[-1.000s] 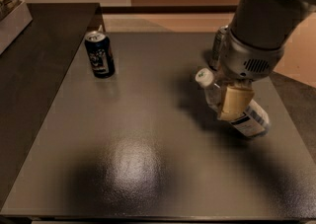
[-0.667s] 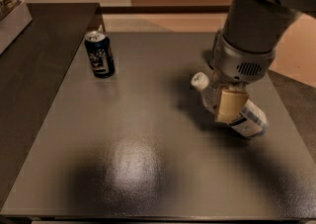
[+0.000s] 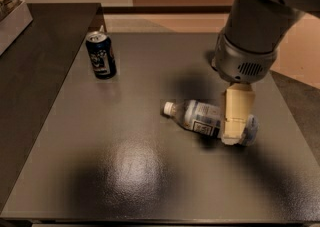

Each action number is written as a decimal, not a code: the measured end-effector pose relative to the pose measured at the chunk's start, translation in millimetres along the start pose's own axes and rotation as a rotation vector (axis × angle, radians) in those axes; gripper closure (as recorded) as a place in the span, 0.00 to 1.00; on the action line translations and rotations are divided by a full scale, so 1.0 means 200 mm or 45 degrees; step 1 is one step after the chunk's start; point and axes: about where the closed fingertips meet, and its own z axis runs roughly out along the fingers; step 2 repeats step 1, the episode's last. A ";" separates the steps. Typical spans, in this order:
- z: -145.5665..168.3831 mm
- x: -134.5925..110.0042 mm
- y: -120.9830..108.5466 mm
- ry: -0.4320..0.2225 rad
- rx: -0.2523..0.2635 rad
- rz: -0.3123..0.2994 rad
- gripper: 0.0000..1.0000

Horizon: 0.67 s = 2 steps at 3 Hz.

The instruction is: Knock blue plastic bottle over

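The blue plastic bottle [image 3: 200,116] lies on its side on the dark grey table [image 3: 150,171], right of the middle. Its white cap [image 3: 170,107] points left and its base points right. The white label with dark print faces up. My gripper [image 3: 233,133] hangs from the big grey arm [image 3: 250,46] and sits right over the bottle's base end, covering part of it.
A dark blue can [image 3: 101,55] stands upright at the table's back left. A second dark counter [image 3: 40,71] adjoins on the left, with a white box [image 3: 12,18] at its far corner. The table's right edge is close to the bottle's base.
The bottle was held between the gripper's fingers with its cap raised. Its cap end has swung left and toward the front, and it now lies flat. The arm has lifted slightly.
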 end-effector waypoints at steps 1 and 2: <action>0.00 0.00 0.00 0.000 0.000 0.000 0.00; 0.00 0.00 0.00 0.000 0.000 0.000 0.00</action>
